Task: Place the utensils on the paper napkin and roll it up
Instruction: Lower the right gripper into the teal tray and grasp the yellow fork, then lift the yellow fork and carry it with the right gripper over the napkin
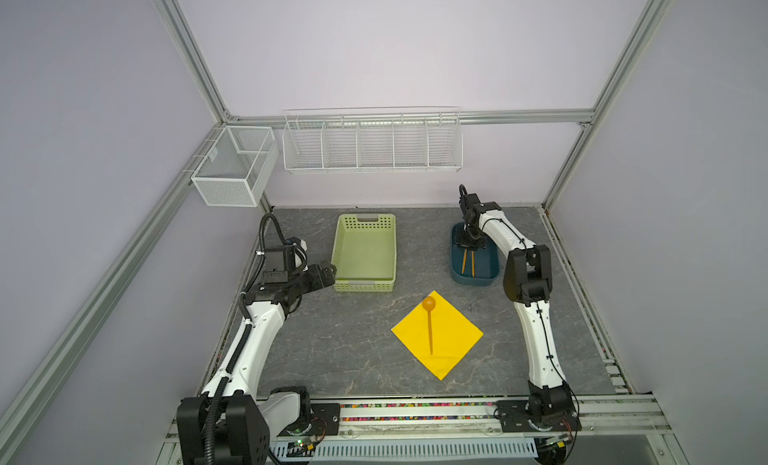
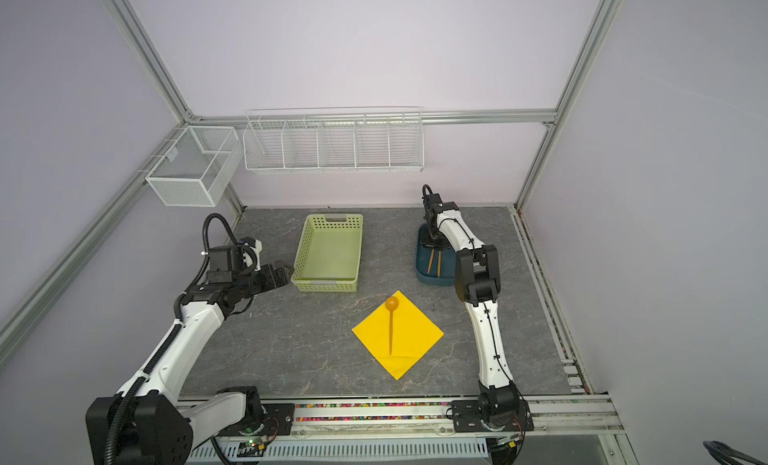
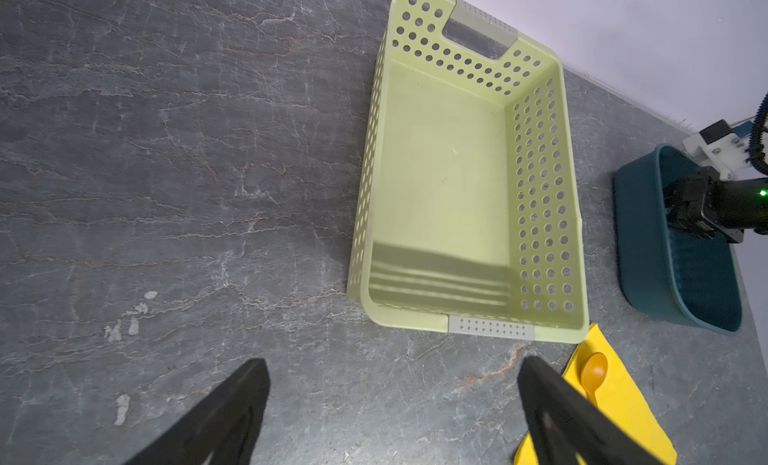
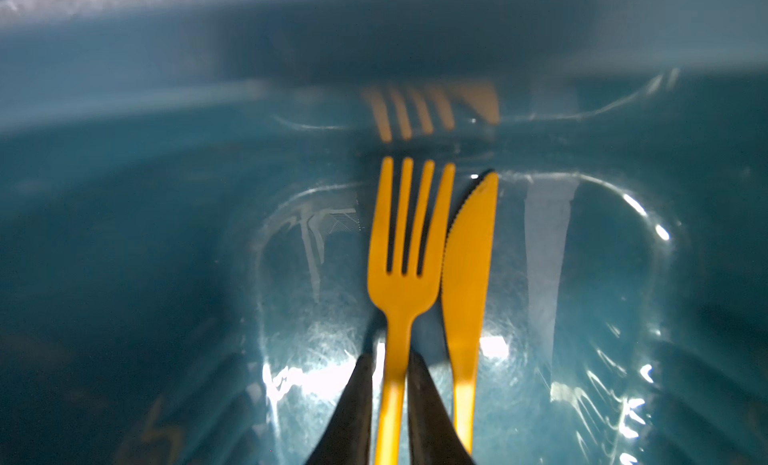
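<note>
The yellow paper napkin (image 1: 451,344) (image 2: 411,344) lies as a diamond on the table, front and centre. An orange spoon (image 1: 430,325) (image 2: 391,325) rests on it, bowl toward the back. The orange fork (image 4: 409,255) and knife (image 4: 467,267) lie side by side in a dark blue tub (image 1: 486,271) (image 2: 446,276). My right gripper (image 4: 388,357) (image 1: 468,247) reaches down into the tub, its fingers pressed on either side of the fork's handle. Left of the green basket, my left gripper (image 3: 395,362) (image 1: 330,271) hovers open and holds nothing.
A pale green perforated basket (image 1: 365,282) (image 3: 573,192) stands at the back centre, with nothing in it. White wire racks (image 1: 372,142) hang on the back wall and a mesh box (image 1: 232,167) at the left. The napkin's corner (image 3: 623,400) and spoon (image 3: 593,371) show beside my left gripper's right finger.
</note>
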You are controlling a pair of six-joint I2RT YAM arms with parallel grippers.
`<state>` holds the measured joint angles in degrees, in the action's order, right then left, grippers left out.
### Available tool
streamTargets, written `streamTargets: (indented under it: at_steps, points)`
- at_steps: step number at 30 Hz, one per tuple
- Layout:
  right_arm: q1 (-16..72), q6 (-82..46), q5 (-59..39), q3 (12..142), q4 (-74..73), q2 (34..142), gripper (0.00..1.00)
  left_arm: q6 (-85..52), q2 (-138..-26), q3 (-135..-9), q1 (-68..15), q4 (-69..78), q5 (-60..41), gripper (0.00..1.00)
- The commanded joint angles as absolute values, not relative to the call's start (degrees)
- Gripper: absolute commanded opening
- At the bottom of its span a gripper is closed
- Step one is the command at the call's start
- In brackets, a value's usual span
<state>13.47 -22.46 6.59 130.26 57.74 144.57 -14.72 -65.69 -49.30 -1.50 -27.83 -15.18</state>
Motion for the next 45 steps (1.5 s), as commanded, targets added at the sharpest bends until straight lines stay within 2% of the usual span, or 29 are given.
streamTargets:
  at_steps: [1,20,34,45]
  points:
    - [13.2,-21.7,5.7,130.2,58.0,146.9,0.17,-14.0,-65.7,-51.2,-1.2,-28.7,-14.7,0.95]
    - [13.3,-21.1,6.9,129.4,63.7,134.6,0.13,-14.4,-62.9,-50.3,-1.2,-28.3,-15.5,0.95]
    - [16.1,-21.0,7.5,112.9,62.9,114.8,0.13,-14.8,-61.1,-49.5,-1.2,-28.0,-16.4,0.95]
    - [23.1,-23.5,8.4,100.8,62.4,102.9,0.13,-15.0,-61.1,-49.4,-1.2,-27.5,-16.9,0.95]
